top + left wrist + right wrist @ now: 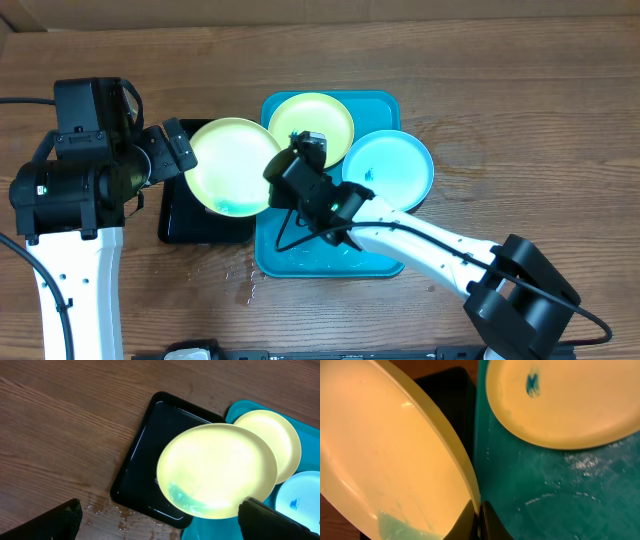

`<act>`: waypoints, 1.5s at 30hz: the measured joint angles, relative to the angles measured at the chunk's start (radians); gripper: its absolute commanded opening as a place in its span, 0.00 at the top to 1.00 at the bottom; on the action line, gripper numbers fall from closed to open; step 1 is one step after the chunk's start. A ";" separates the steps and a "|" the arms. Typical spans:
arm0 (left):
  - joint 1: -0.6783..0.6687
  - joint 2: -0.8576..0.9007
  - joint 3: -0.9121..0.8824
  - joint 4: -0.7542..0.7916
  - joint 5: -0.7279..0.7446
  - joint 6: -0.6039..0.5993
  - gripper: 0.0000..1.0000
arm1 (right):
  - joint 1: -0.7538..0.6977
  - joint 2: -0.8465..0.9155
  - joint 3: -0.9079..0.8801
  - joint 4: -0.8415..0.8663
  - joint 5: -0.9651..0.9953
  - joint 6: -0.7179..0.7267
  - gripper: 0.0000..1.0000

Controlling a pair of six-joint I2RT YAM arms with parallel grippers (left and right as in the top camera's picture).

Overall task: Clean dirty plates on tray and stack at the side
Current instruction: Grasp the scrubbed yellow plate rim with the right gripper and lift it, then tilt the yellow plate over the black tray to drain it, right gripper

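Note:
My right gripper (283, 172) (479, 519) is shut on the rim of a pale yellow-green plate (232, 165) (385, 460) (217, 470). It holds the plate tilted above the black tray (185, 215), with greenish liquid pooled at the plate's low edge. A second yellow-green plate (325, 118) (560, 405) with a blue smudge lies at the back of the bright cyan tray (300, 258) (560, 490). A light cyan plate (395, 165) (302, 492) with a blue smudge rests on the tray's right side. My left gripper (172, 150) (165, 530) is open and empty, just left of the held plate.
The small black tray (145, 455) sits against the cyan tray's left side. Water drops (245, 282) (107, 507) lie on the wooden table in front of it. The cyan tray floor is wet.

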 measured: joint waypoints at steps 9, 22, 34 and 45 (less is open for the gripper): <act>0.000 0.000 0.000 0.000 0.000 0.000 0.00 | 0.076 0.002 0.000 0.177 0.215 -0.278 0.96; 0.000 0.000 0.000 0.000 0.000 0.000 0.00 | 0.149 0.003 0.003 0.547 0.400 -0.918 0.96; 0.005 -0.001 0.000 -0.004 -0.012 0.000 0.00 | 0.161 0.003 0.003 0.684 0.439 -1.265 0.96; 0.010 -0.006 0.000 -0.008 -0.037 0.001 0.00 | 0.161 0.005 0.003 0.750 0.489 -1.461 0.96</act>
